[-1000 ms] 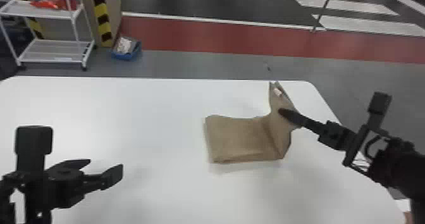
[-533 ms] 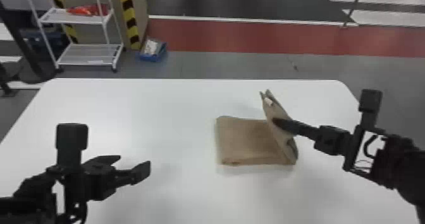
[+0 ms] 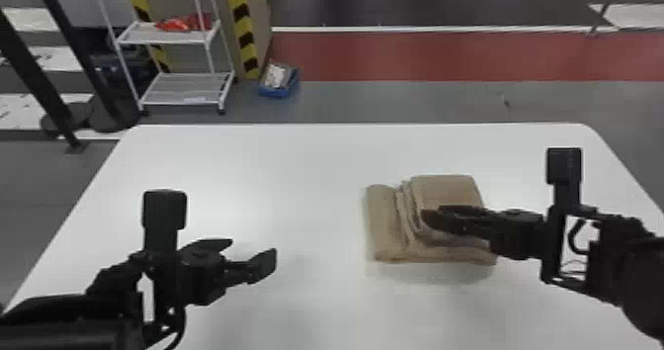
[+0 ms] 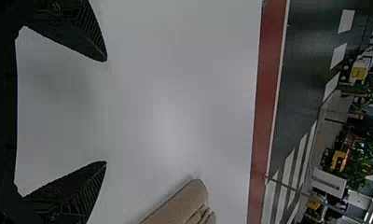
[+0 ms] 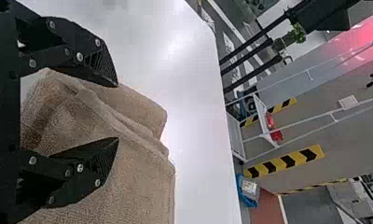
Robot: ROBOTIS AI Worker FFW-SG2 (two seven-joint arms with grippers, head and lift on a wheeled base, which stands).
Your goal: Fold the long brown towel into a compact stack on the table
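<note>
Partly obscured: folded brown towel [image 3: 442,188], right side of desk [image 3: 296,176].
Right pincer [image 3: 431,216], spread, hides some of its layers; left pincer [image 3: 254,250], also spread, near left.

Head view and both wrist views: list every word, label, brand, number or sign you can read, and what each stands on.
No readable text.
Brown towel: no lettering shows.
White packet in the blue bin: any print is too small to read.
White panel in the background: too small to read.
Black-and-yellow striped tape: stripes, no words seen.
</note>
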